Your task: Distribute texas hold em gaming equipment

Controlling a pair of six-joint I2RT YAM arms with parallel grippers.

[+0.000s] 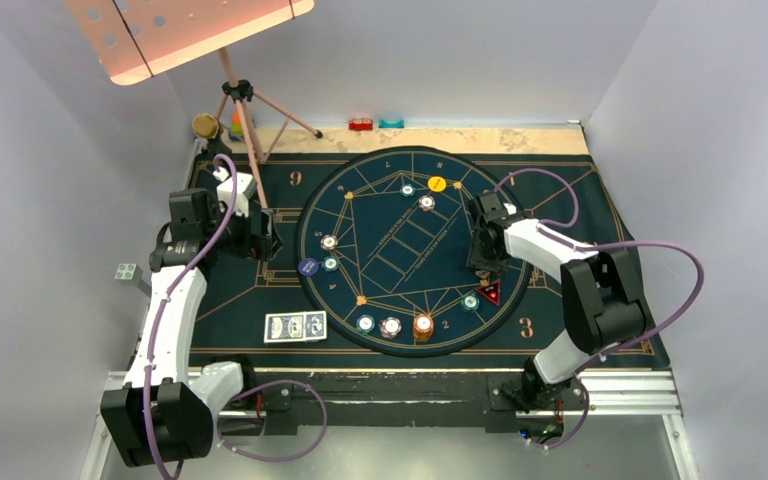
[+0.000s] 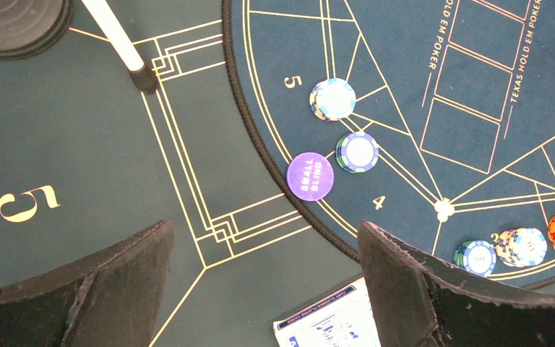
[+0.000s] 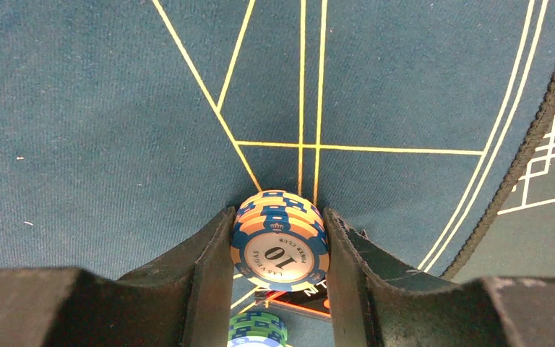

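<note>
Pinched between the fingers of the right claw (image 3: 277,225) is an orange-and-blue chip stack (image 3: 279,249), its top face marked 10; both pads are pressed against its sides. Whether the stack is rested on the felt or raised off it cannot be told. Just behind the stack, toward the wrist, the red triangular marker (image 3: 300,303) and a teal chip (image 3: 258,327) are seen, the marker partly covered by the stack. From above, this claw is found over the right part of the round mat (image 1: 360,215), close to the marker.

The left claw (image 2: 265,225) is spread wide and nothing is gripped in it. It is held over the dark blue table mat (image 2: 79,144), outside the round mat's left edge. A purple disc (image 2: 310,176) lettered SMALL BLIND is laid on that edge, ahead of the gap between the fingers and apart from both. A green-rimmed chip (image 2: 358,152) is set just beside the disc, and a white-and-blue stack (image 2: 333,98) lies farther on. The playing cards (image 2: 329,318) are seen at the right finger, partly hidden by it.
</note>
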